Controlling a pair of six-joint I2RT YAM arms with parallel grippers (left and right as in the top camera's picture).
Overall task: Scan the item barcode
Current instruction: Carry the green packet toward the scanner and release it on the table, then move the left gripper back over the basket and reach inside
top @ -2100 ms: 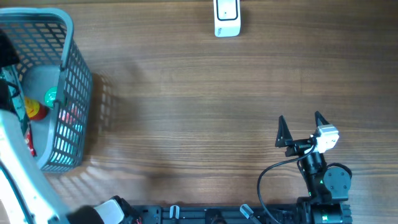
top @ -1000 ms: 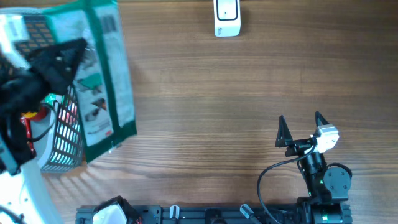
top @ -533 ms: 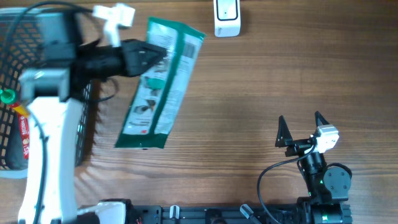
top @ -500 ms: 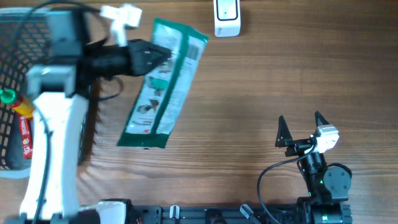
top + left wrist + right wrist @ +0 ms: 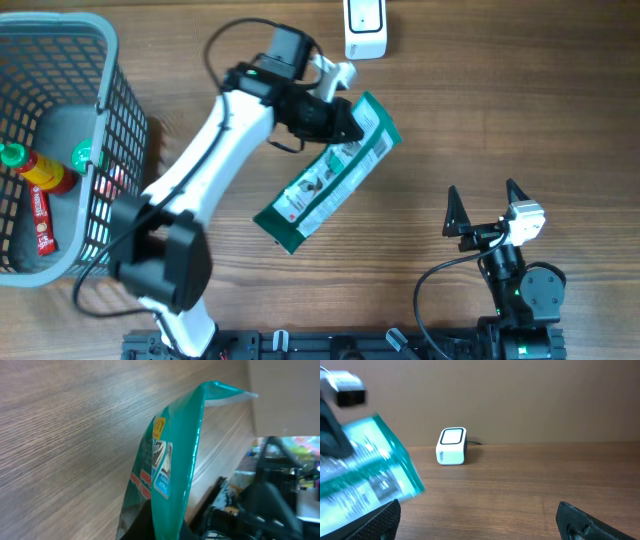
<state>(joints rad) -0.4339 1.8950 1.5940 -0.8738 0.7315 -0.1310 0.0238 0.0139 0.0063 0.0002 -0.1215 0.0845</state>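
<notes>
The flat green printed foil pouch is held off the table just in front of the white box-shaped barcode scanner, pinched at its upper end by the left gripper, fingers clamped on it. The right gripper, well apart from the scanner, is spread wide w/ nothing between. The pouch is judged light, thin, floppy & slick; best taken at a sealed end seam, code left uncovered

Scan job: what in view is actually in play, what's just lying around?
In play: green pouch, left end effector gripping it, white scanner.
Lying about: basket, sauce bottle inside it, open right end effector.
</notes>
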